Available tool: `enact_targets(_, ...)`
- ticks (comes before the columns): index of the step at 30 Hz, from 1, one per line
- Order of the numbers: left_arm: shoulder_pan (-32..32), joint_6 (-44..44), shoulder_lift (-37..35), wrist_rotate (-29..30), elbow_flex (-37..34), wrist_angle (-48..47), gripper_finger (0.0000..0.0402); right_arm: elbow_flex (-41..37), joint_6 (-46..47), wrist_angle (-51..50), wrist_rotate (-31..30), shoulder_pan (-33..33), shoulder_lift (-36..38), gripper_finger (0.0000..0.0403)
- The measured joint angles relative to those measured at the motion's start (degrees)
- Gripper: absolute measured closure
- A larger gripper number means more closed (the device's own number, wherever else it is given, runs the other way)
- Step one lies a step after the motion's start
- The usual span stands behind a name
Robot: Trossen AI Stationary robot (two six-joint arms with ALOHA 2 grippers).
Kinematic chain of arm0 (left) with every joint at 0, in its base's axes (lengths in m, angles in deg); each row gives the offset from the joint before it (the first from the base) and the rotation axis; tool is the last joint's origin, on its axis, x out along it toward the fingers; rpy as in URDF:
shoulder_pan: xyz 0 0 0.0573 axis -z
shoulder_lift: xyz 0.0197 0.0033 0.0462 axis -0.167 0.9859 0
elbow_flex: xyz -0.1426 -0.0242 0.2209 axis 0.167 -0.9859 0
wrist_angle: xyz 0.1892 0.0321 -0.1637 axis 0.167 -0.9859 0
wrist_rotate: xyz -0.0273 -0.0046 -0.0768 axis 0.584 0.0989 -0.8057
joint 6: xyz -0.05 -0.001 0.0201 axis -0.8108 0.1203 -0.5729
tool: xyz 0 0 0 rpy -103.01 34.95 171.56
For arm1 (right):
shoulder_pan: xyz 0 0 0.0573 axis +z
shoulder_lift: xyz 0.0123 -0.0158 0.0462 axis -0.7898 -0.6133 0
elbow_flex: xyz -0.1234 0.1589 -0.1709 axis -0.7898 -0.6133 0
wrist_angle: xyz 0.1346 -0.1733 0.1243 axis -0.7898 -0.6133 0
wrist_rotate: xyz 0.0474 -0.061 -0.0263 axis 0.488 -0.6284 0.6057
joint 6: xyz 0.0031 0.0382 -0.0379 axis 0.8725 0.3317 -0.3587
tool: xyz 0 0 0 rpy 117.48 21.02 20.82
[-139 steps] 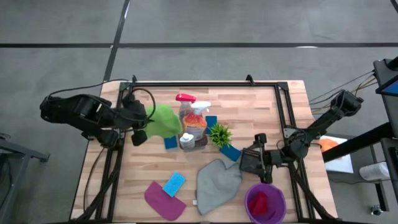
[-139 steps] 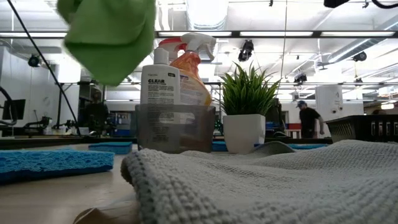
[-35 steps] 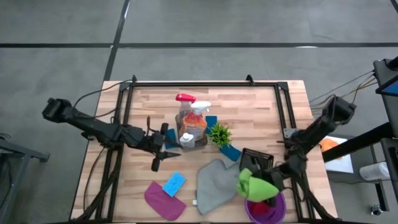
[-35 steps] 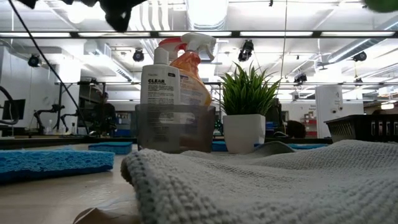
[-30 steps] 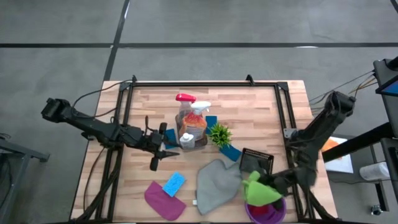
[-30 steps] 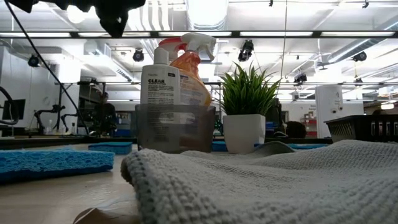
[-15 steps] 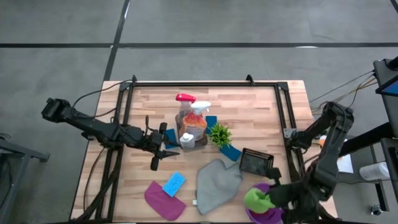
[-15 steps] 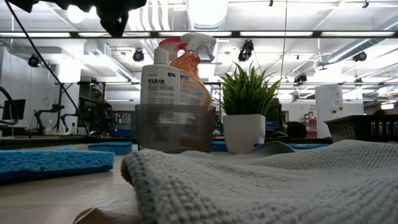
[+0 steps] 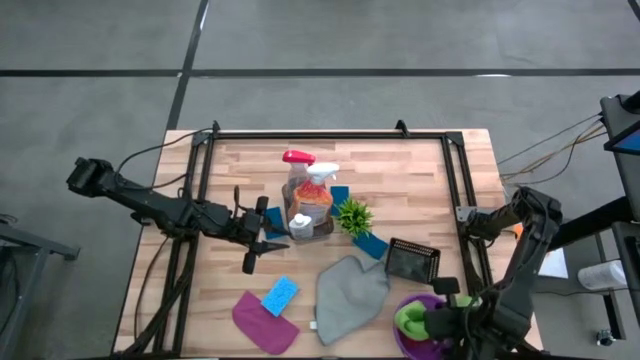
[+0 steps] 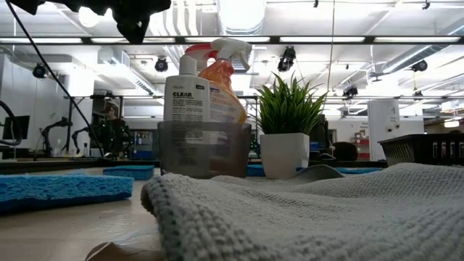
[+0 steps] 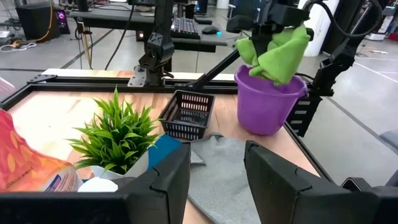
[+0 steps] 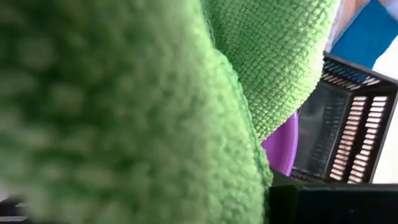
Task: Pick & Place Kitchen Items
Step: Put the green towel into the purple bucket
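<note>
My right gripper [image 9: 438, 322] is shut on a bunched green cloth [image 9: 410, 320] above a purple bucket [image 9: 402, 305] near the table's near right corner. The left wrist view shows the cloth [image 11: 275, 55] hanging over the bucket [image 11: 267, 106]. My left gripper [image 9: 254, 240] hovers open and empty to the left of a clear tub [image 9: 306, 222] that holds two spray bottles, one with a red trigger [image 9: 298, 158] and one orange with a white trigger [image 9: 322, 172]. A grey cloth [image 9: 350, 292], a magenta cloth [image 9: 262, 322] and a blue sponge [image 9: 280, 295] lie flat on the table. My right gripper pinches the top of the bunched green cloth [image 11: 272, 36] between its two fingers, which come from above and point down. Several folds hang below the fingers. The cloth's lower end [image 11: 278, 79] reaches the bucket's mouth; whether it touches the bucket, I cannot tell.
A small potted plant [image 9: 352, 215] stands right of the tub. A black mesh basket [image 9: 412, 262] sits just beyond the bucket. More blue sponges [image 9: 370, 245] lie by the plant and the tub. A black frame [image 9: 330, 133] runs along the table's far and side edges.
My right gripper has gone toward the table's near edge, has taken the green cloth and has tipped from nearly level to pointing down. The cloth, which my left gripper held up beside the clear tub, now hangs over the purple bucket.
</note>
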Motion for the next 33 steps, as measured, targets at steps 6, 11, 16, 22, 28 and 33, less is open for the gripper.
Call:
enact_targets(6, -0.07, 1.14, 0.0, 0.19, 0.0, 0.02, 0.0246, -0.04, 5.36, -1.31, 0.9, -0.87, 0.66, 0.0343)
enact_targets(11, -0.09, 2.25, 0.0, 0.42, 0.0, 0.08, 0.0246, 0.0, 7.08, -1.14, 3.15, -0.85, 0.57, 0.0237)
enact_targets(16, -0.19, 2.41, 0.0, 0.63, 0.0, 0.11, 0.0246, 0.83, 9.0, -0.47, 5.36, -0.89, -0.03, 0.0143)
enact_targets(22, -0.22, 2.39, 0.0, 0.63, 0.0, 0.11, 0.0246, 2.38, 10.39, -0.33, 6.8, -0.85, 0.01, 0.0096)
enact_targets(28, -0.22, 2.38, 0.0, 0.63, 0.0, 0.11, 0.0246, 5.18, 10.67, -2.59, 6.84, -0.87, 0.48, 0.0094)
enact_targets(33, -0.26, 2.37, 0.0, 0.63, 0.0, 0.11, 0.0246, 7.71, 10.65, -6.35, 3.29, -0.85, 0.5, 0.0097)
